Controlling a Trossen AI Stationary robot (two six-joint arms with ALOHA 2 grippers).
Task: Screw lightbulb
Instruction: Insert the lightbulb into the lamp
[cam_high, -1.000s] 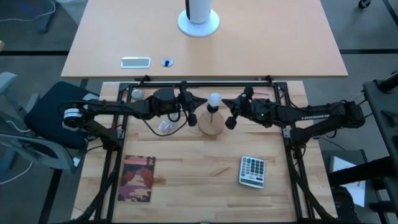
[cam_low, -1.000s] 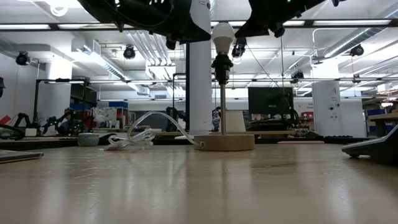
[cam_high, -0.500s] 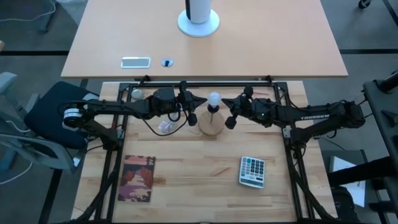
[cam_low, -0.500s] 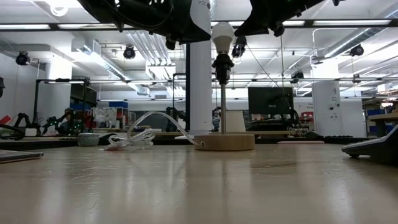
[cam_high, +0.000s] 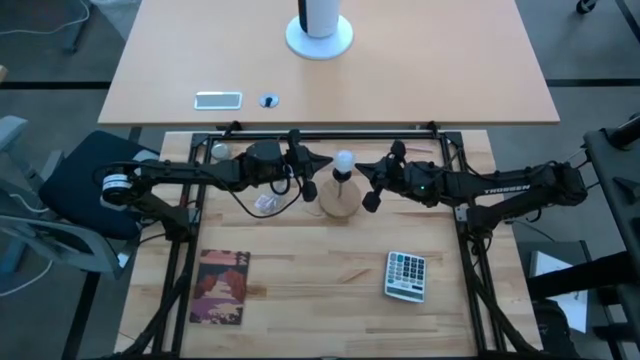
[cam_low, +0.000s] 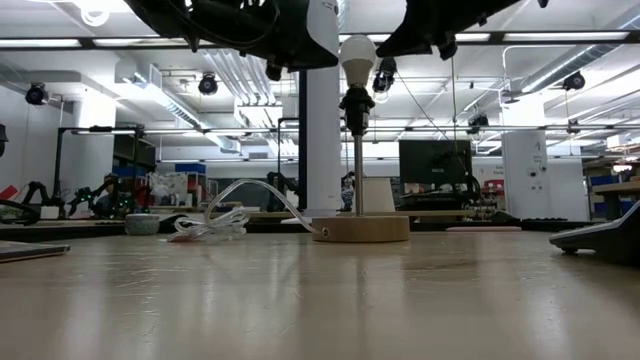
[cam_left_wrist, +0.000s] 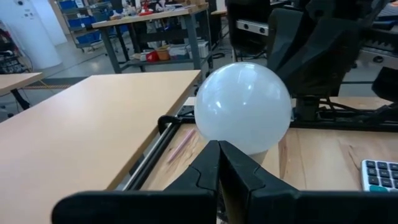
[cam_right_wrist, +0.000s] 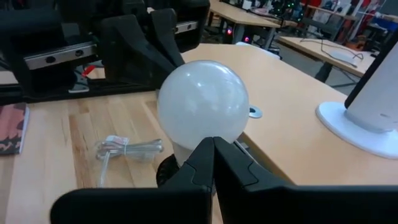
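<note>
The frosted white lightbulb (cam_high: 344, 159) sits upright in the dark socket (cam_low: 357, 100) of a small lamp. The lamp's thin stem rises from a round wooden base (cam_high: 338, 200) at the table's middle. My left gripper (cam_high: 326, 163) is shut and points level at the bulb (cam_left_wrist: 242, 107) from the table's left. My right gripper (cam_high: 362, 167) is also shut and points at the bulb (cam_right_wrist: 202, 102) from the right. Both fingertip pairs stand at bulb height, close beside it. My left gripper's shut fingertips (cam_left_wrist: 218, 149) stand right before the bulb's lower left side; I cannot tell whether they touch it. My right gripper's shut fingertips (cam_right_wrist: 213, 146) stand just as close at the bulb's lower right side, and I cannot tell whether they touch either.
A coiled clear cable (cam_high: 266, 204) lies left of the lamp base. A booklet (cam_high: 222, 287) lies near the front left and a calculator (cam_high: 406, 276) near the front right. A small grey bowl (cam_high: 219, 151) sits at the far left corner. Black frame rails border the table.
</note>
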